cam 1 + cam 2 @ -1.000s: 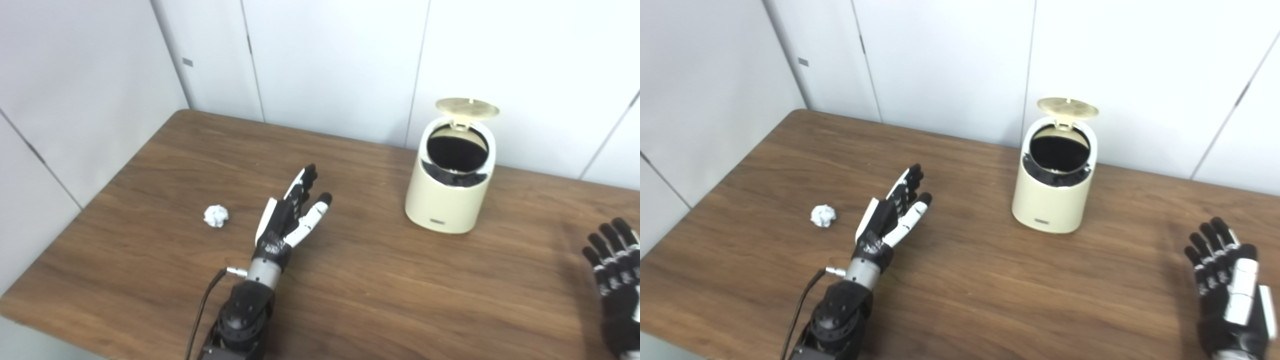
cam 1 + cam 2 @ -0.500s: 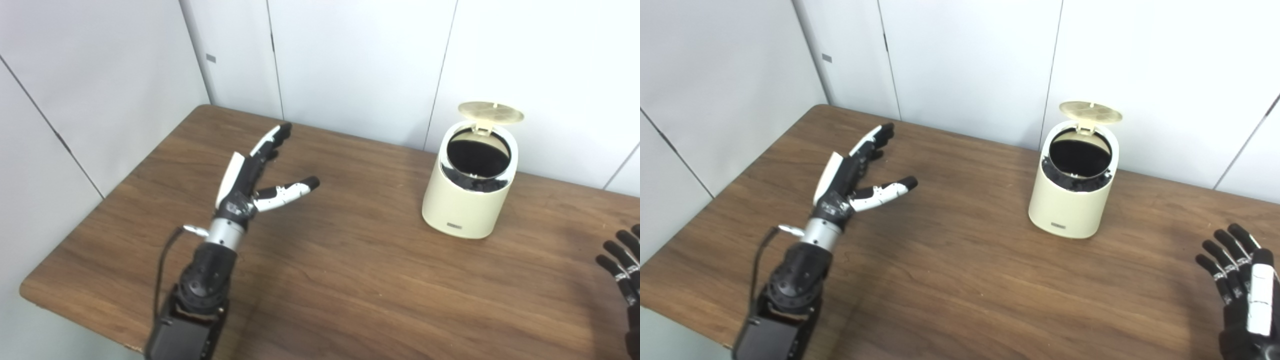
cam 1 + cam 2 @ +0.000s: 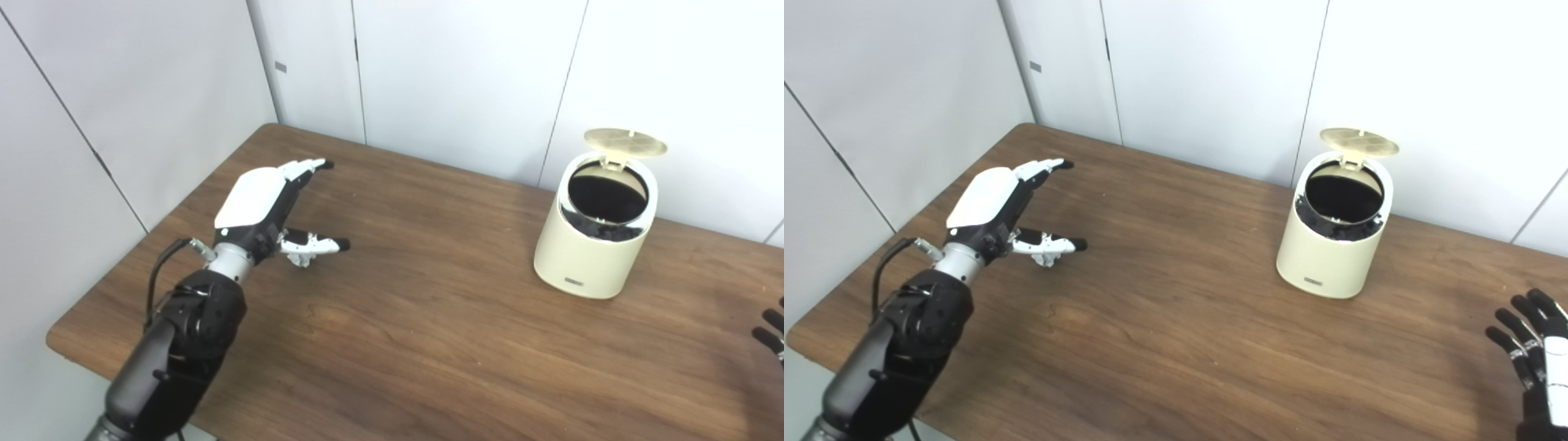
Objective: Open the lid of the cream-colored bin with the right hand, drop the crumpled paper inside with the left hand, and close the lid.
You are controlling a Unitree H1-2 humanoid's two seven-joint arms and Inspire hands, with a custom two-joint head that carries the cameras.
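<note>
Left hand (image 3: 995,208): palm down, fingers spread, holding nothing, poised over the paper (image 3: 1044,258), which peeks out just beneath its thumb on the surface (image 3: 1176,343). Bin (image 3: 1332,236): well off to that hand's right, upright, lid (image 3: 1358,139) raised. Right hand (image 3: 1534,361): near bin's right, fingers apart, empty.

Brown wood-grain table (image 3: 429,343) fills most of the view — its far left corner sits tight in the corner of the wall. White wall panels (image 3: 459,73) rise just behind the table's far edge & along its left side, split by thin dark vertical seams. Small grey tag (image 3: 280,67) on the panel above the table's far left corner.
</note>
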